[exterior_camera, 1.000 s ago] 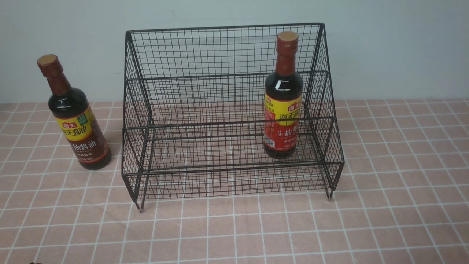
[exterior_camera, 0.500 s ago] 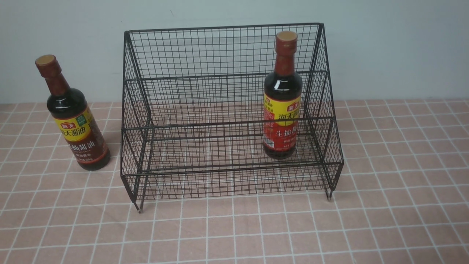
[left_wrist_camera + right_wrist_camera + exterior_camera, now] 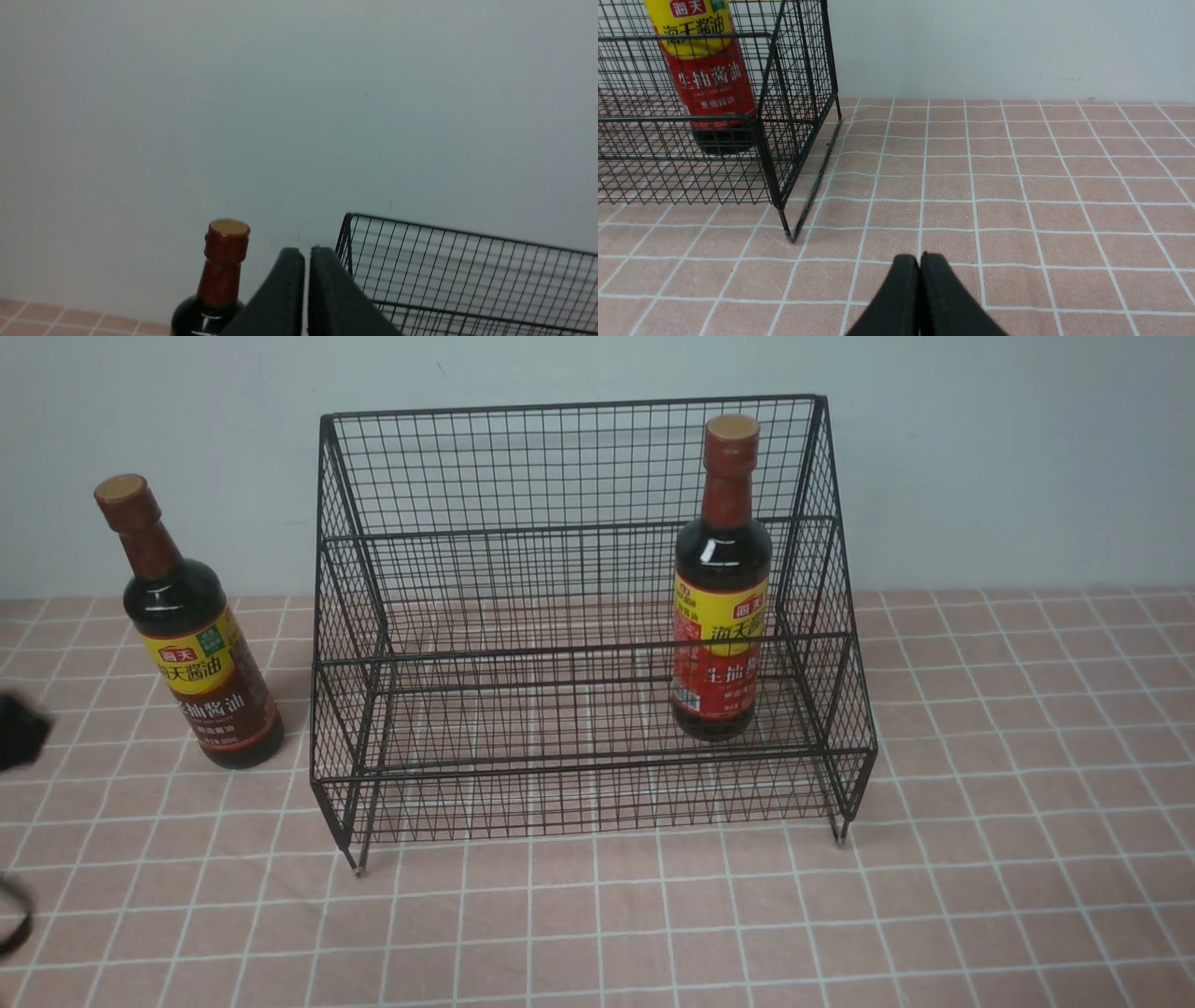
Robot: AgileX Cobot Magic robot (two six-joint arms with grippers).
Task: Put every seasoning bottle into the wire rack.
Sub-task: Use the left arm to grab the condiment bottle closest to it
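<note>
The black wire rack [image 3: 579,523] stands mid-table against the wall. A seasoning bottle with a red label [image 3: 721,607] stands upright on the right side of its lower tier. A second seasoning bottle, with a dark brown label [image 3: 191,635], stands on the cloth just left of the rack. A dark blurred part of my left arm [image 3: 19,733] shows at the left edge. In the left wrist view my left gripper [image 3: 307,252] is shut and empty, between that bottle's neck [image 3: 222,275] and the rack's corner [image 3: 348,233]. My right gripper [image 3: 919,259] is shut and empty, low over the cloth, to the right of the rack [image 3: 784,140].
A pink tiled cloth [image 3: 980,859] covers the table. A pale wall [image 3: 1008,457] rises right behind the rack. A dark cable loop [image 3: 11,915] shows at the lower left edge of the front view.
A dark part of my left arm has come into the front view at its left edge. Both bottles and the rack stay where they were.
</note>
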